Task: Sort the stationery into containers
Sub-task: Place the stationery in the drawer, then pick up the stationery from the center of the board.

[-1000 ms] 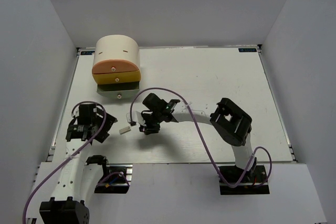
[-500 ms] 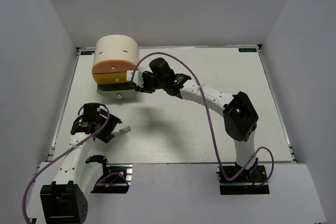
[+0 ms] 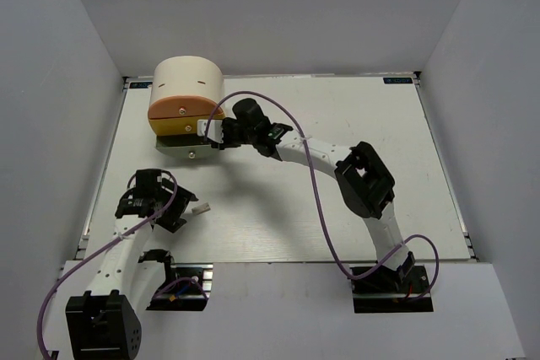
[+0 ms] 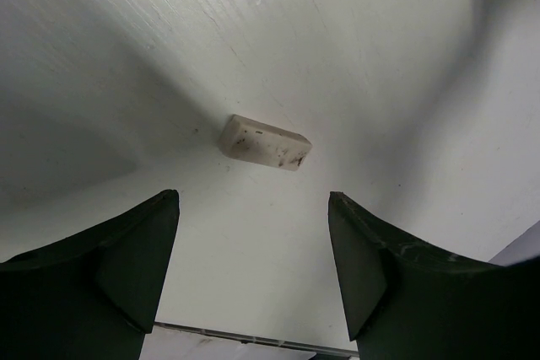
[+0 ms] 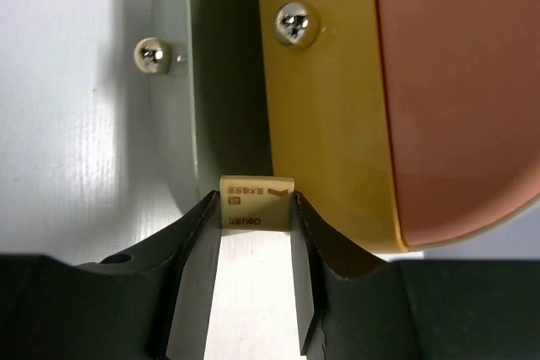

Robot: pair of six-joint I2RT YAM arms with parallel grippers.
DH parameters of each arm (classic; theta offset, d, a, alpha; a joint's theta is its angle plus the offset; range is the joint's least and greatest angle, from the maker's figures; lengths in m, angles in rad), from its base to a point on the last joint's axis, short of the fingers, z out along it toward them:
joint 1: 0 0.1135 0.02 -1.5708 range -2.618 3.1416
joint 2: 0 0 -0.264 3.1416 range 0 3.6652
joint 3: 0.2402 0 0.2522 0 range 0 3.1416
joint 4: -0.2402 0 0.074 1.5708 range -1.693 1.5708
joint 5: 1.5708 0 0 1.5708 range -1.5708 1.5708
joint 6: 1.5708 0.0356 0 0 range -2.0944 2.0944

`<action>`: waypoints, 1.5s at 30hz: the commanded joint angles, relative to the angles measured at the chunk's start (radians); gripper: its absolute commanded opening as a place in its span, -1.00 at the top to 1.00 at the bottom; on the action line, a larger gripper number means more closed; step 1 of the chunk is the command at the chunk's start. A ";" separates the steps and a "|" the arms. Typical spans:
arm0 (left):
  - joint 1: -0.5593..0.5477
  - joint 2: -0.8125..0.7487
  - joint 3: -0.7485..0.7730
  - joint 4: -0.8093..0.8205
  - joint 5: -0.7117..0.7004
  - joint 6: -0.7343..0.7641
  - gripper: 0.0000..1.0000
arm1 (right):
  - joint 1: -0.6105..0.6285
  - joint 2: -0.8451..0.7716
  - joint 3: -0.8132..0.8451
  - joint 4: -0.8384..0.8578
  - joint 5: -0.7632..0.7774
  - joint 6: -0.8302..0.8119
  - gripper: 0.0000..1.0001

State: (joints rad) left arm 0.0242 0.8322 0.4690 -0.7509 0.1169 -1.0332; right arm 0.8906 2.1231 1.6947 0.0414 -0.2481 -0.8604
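My right gripper [image 3: 214, 133] is shut on the tan block [image 5: 256, 201], a small printed eraser. It holds it against the edge of the yellow tray [image 5: 329, 124], over the open grey-green bottom tray [image 5: 179, 115] of the cream drum [image 3: 187, 80]. The orange tray [image 5: 460, 99] is stacked on top. My left gripper [image 4: 253, 204] is open and empty above the grey block [image 4: 265, 142], which lies flat on the table just past its fingertips and also shows in the top view [image 3: 201, 207]. No highlighters or pens are in view.
The drum stands at the table's far left corner. Each tray has a small metal knob [image 5: 296, 23]. The right arm stretches diagonally across the table's middle with its purple cable [image 3: 316, 200]. White walls enclose the table.
My right arm swung from the table's middle up to the drum with the tan block, then edged closer to the trays. My left gripper shifted slightly toward the grey block.
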 commanded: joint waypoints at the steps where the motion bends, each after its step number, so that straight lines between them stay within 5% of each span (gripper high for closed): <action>1: -0.003 -0.015 -0.004 0.021 0.012 0.002 -0.62 | 0.005 0.006 0.036 0.117 -0.002 -0.032 0.45; 24: -0.003 0.054 -0.004 0.058 0.021 0.021 -0.62 | 0.008 0.038 -0.016 0.187 0.036 -0.065 -0.19; 31: -0.003 0.073 -0.004 0.067 0.021 0.039 -0.62 | 0.007 0.002 -0.040 0.180 0.020 -0.042 -0.16; 36: -0.012 0.131 0.046 0.032 0.001 0.030 -0.59 | 0.004 -0.083 -0.089 0.141 -0.022 0.000 0.54; 45: -0.012 0.234 0.114 -0.015 -0.017 -0.096 -0.59 | -0.004 -0.356 -0.354 0.186 -0.053 0.110 0.26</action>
State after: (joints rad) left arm 0.0174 1.0401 0.5480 -0.7391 0.1192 -1.0630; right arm 0.8909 1.8664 1.3964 0.1684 -0.2718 -0.8124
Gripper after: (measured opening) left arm 0.801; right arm 0.363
